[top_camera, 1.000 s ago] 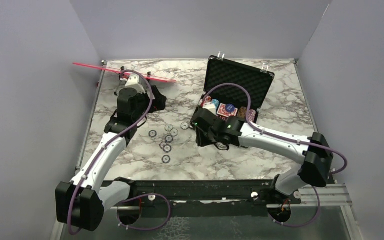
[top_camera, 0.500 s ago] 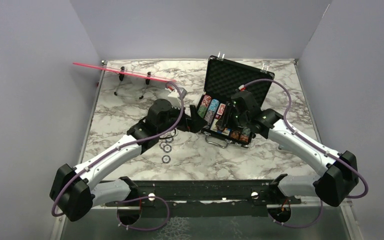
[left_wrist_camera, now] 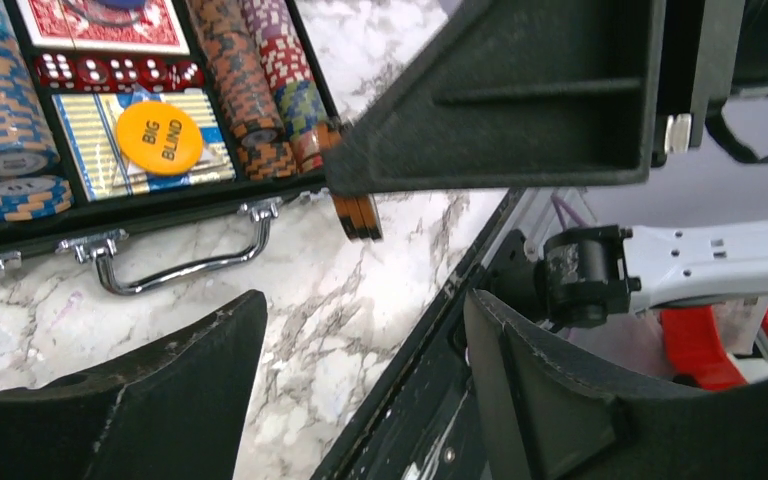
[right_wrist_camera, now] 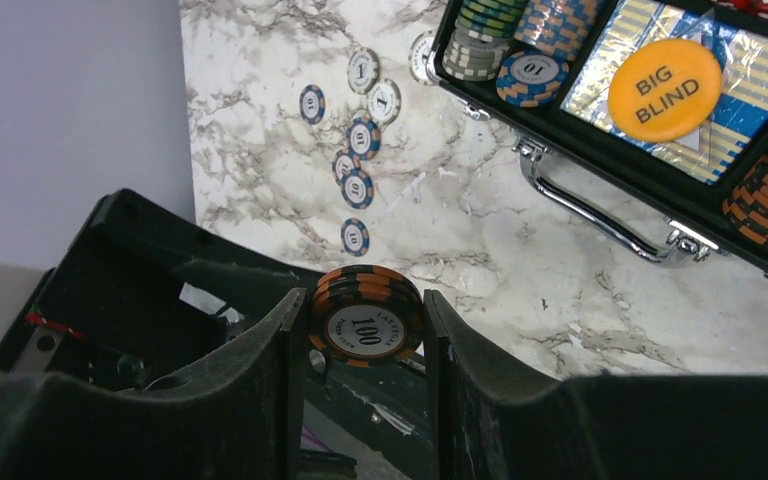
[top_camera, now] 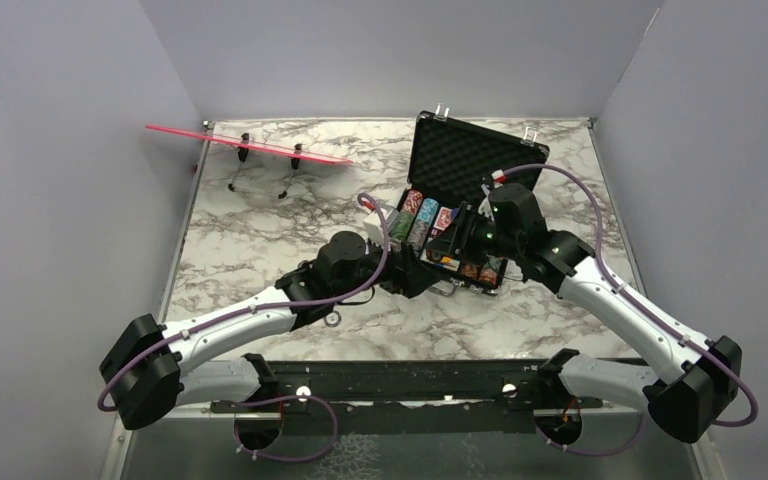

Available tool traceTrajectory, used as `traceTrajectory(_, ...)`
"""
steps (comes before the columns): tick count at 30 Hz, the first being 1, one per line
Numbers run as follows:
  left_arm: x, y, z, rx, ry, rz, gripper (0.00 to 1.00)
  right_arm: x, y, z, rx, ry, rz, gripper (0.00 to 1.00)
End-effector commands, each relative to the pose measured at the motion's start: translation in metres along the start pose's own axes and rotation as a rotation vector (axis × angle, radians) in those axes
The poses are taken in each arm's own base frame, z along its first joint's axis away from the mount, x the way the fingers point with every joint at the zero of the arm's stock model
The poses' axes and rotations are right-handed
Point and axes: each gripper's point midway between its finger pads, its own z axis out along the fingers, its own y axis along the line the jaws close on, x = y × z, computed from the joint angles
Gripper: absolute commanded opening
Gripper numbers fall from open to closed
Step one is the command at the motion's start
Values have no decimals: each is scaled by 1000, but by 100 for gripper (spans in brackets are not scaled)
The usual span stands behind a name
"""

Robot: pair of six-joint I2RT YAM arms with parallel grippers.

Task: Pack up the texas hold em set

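Observation:
The black case stands open at the back right, its foam lid upright, with rows of chips, card decks and an orange "BIG BLIND" button inside. My right gripper is shut on a small stack of orange-and-black 100 chips, held above the table in front of the case's handle. In the top view it hovers over the case's front. My left gripper is open and empty, just in front of the handle. The held chips also show there.
Several loose blue-and-white chips lie on the marble left of the case; one shows in the top view. A pink strip on wire legs stands at the back left. Grey walls enclose three sides. A black rail runs along the near edge.
My left arm swung from the back left across the loose chips to the case's front. My right gripper moved up over the case's front.

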Motion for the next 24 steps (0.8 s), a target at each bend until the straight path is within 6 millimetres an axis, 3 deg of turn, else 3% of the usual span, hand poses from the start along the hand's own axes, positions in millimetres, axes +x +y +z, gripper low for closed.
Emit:
traceTrajectory(1, -28, -6, 2, 8, -156, -35, 76, 8, 6, -10, -64, 15, 30, 31)
traceTrajectory(5, -35, -6, 2, 8, -201, -55, 76, 13, 7, -14, -90, 16, 53, 32)
traceTrajectory(10, -35, -14, 8, 35, -182, -149, 66, 14, 12, -18, -109, 18, 63, 31)
traceTrajectory(21, -33, -15, 17, 34, -179, -148, 34, 16, 12, -14, -109, 35, 80, 31)
traceTrajectory(24, -36, -14, 17, 26, -190, -126, 20, 18, 11, -12, -113, 49, 76, 30)
